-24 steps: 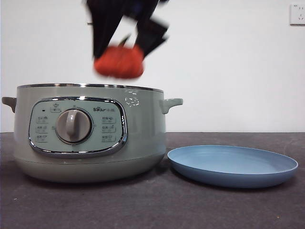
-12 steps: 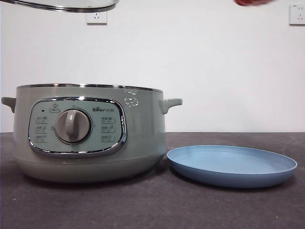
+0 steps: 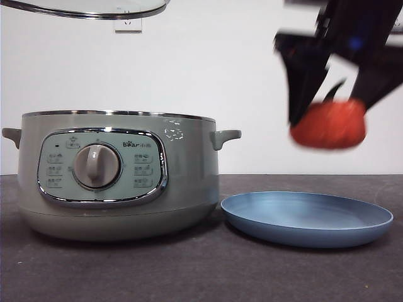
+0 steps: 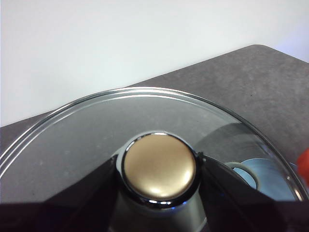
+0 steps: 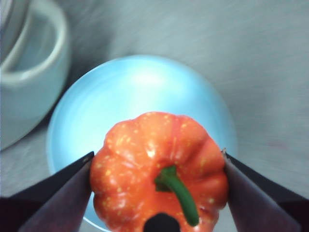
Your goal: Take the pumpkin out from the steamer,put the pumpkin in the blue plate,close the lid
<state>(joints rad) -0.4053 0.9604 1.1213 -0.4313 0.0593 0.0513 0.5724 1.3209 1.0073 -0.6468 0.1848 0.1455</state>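
Dark tabletop carries the open steamer (image 3: 119, 182) and blue plate (image 3: 307, 218), while the right gripper (image 5: 157, 169) pinches the pumpkin (image 3: 329, 124) between its fingers above the plate, and the left gripper (image 4: 159, 166) clamps the lid (image 4: 96, 125) by its knob aloft; releasing high could bounce the pumpkin off.

The large round sage-green electric steamer (image 3: 116, 179) stood on the dark table (image 3: 201, 270) at the left. The wide shallow light-blue plate (image 3: 307, 217) lay on the table just beside it, to the right. The small orange-red toy pumpkin (image 3: 329, 124) hung above the plate, clear of it, between the jaws of the right gripper (image 5: 157, 166). The domed glass lid (image 3: 88, 7) was high above the steamer, its knob (image 4: 160, 166) between the jaws of the left gripper (image 4: 160, 169).
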